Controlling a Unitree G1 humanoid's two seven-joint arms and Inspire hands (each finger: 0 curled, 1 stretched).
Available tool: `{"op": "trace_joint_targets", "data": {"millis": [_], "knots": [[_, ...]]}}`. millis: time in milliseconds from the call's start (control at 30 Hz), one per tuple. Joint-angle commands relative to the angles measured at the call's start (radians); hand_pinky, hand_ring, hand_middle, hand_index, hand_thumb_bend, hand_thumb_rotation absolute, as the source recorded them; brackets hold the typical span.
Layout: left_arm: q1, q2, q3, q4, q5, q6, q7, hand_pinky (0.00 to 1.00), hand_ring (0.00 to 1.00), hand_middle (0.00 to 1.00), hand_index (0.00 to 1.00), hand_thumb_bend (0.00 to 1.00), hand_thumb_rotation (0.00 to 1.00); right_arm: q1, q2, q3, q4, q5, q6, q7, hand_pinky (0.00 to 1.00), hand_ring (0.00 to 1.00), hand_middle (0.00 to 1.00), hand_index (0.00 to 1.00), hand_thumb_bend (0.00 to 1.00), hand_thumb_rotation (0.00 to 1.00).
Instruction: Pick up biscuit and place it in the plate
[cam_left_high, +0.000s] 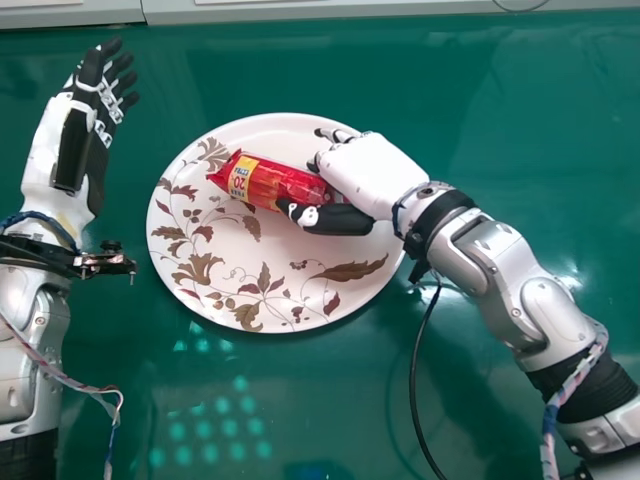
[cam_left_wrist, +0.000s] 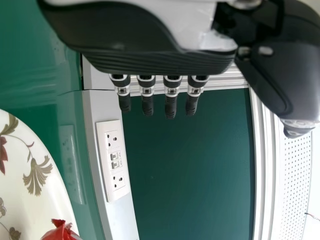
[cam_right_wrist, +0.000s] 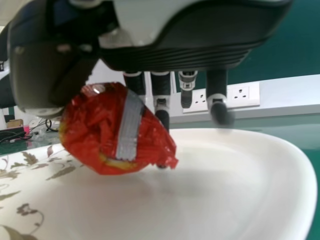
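The fingers (cam_right_wrist: 161, 90) of the right hand (cam_left_high: 372, 172) are part closed, pinching the biscuit packet (cam_left_high: 272, 184) against the thumb (cam_left_high: 338, 219), while others reach past it with no visible grip. The packet lies in that pinch, over the plate (cam_left_high: 383, 285), so of the 2 parts of the job, picking up looks done and placing is in hand. The next move calls for easing the packet down until the plate bears its weight, then spreading the thumb and fingers and drawing them clear without dragging it. Whether its underside already touches the plate, I cannot tell. Just at the fingers, the wrapper is thin, glossy red film, crinkled and gathered at the ends around a stubby roll, with a yellow patch and a ribbed silvery strip (cam_right_wrist: 129, 125). Below the fingers, the plate is round, smooth and cream-white, with a low curved rim and brown leaf sprays. Farther out, the green desk (cam_left_high: 500, 90) has a slick, reflective top. Well apart from those fingers, on the robot's left, the left hand (cam_left_high: 92, 110) is idle and open.
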Motion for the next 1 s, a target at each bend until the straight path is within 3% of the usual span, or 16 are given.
{"op": "trace_joint_targets", "data": {"millis": [0,33,133,300,433,500,633,733,833,967], "knots": [[0.005,-0.003,0.002,-0.001,-0.008,-0.004,-0.001,1.0,1.0,1.0,1.0,0.92,0.69,0.007,-0.012,-0.015,-0.009,0.012,-0.01,-0.004,0.31,0.44,0.55,0.63,0.65,0.13],[0.005,-0.005,0.001,-0.001,-0.007,-0.003,0.002,1.0,1.0,1.0,1.0,0.92,0.68,0.007,-0.02,-0.018,-0.01,0.014,-0.018,-0.006,0.42,0.56,0.68,0.75,0.78,0.31],[0.005,-0.011,-0.001,-0.002,-0.01,0.001,0.003,1.0,1.0,1.0,1.0,0.92,0.68,0.01,-0.04,-0.031,-0.012,0.009,-0.039,-0.031,0.63,0.81,0.9,0.96,0.96,0.64],[0.007,-0.019,-0.007,-0.009,-0.004,0.008,0.009,1.0,1.0,1.0,1.0,0.91,0.68,0.019,-0.038,-0.076,-0.053,0.027,-0.012,-0.031,0.79,0.94,1.0,1.0,1.0,0.89],[0.012,-0.021,-0.008,-0.004,-0.005,-0.005,0.002,1.0,1.0,1.0,1.0,0.9,0.69,0.055,0.006,-0.162,-0.135,0.117,0.083,-0.01,0.81,0.97,1.0,1.0,1.0,0.92],[0.015,-0.022,-0.007,-0.004,-0.01,-0.007,-0.002,1.0,1.0,1.0,1.0,0.9,0.69,0.086,0.055,-0.225,-0.22,0.18,0.192,0.02,0.82,0.99,1.0,1.0,1.0,0.92],[0.019,-0.028,0.001,-0.003,-0.031,-0.016,-0.015,1.0,1.0,1.0,1.0,0.88,0.68,0.136,0.125,-0.345,-0.396,0.259,0.413,0.071,0.74,0.93,0.99,1.0,0.93,0.87],[0.021,-0.029,0.005,0.006,-0.038,-0.026,-0.021,1.0,1.0,1.0,1.0,0.83,0.68,0.183,0.138,-0.405,-0.51,0.248,0.542,0.09,0.74,0.9,0.96,1.0,0.81,0.79],[0.022,-0.029,0.009,0.025,-0.054,-0.043,-0.032,1.0,1.0,1.0,1.0,0.84,0.7,0.246,0.142,-0.446,-0.586,0.239,0.59,0.066,0.8,0.91,0.96,0.97,0.71,0.74],[0.036,-0.035,0.02,0.044,-0.074,-0.064,-0.046,1.0,1.0,1.0,1.0,0.78,0.72,0.34,0.178,-0.493,-0.643,0.254,0.578,-0.014,0.74,0.87,0.91,0.92,0.64,0.72]]}}
